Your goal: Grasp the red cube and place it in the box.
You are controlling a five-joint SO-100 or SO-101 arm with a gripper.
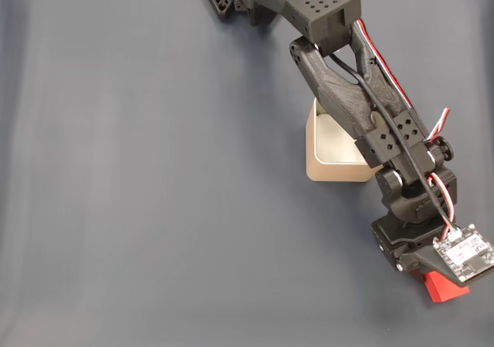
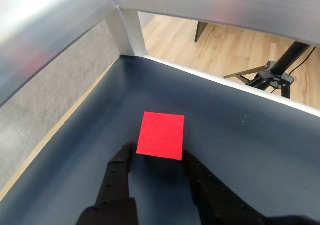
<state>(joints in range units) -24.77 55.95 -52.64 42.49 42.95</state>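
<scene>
While the arm reaches far out over the dark bench [image 1: 154,208], the jaws [image 2: 159,166] stand parted to about the width of the red cube [image 2: 161,135], which lies just beyond their tips on the bench; in the wrist view the two black fingers [image 2: 118,177] flank the cube's near edge, one to each side, and whether they already touch its sides I cannot tell; nothing is gripped as yet. The cube lies straight ahead of the jaws, on their centre line, so my judgement is that the coming move is a short push forward and down and then a close; the cube has no long axis, and its faces sit roughly square to the fingers, turned only a little.

In the fixed view the cube [image 1: 442,287] peeks out beneath the wrist as a red corner, the rest being covered by the arm and its small circuit board [image 1: 461,254]; the box [image 1: 328,158] sits well apart from the cube, up the arm towards the base, and the forearm crosses over its right side, so that much of its rim and inside is hidden. The fingertips themselves are masked by the wrist there.
</scene>
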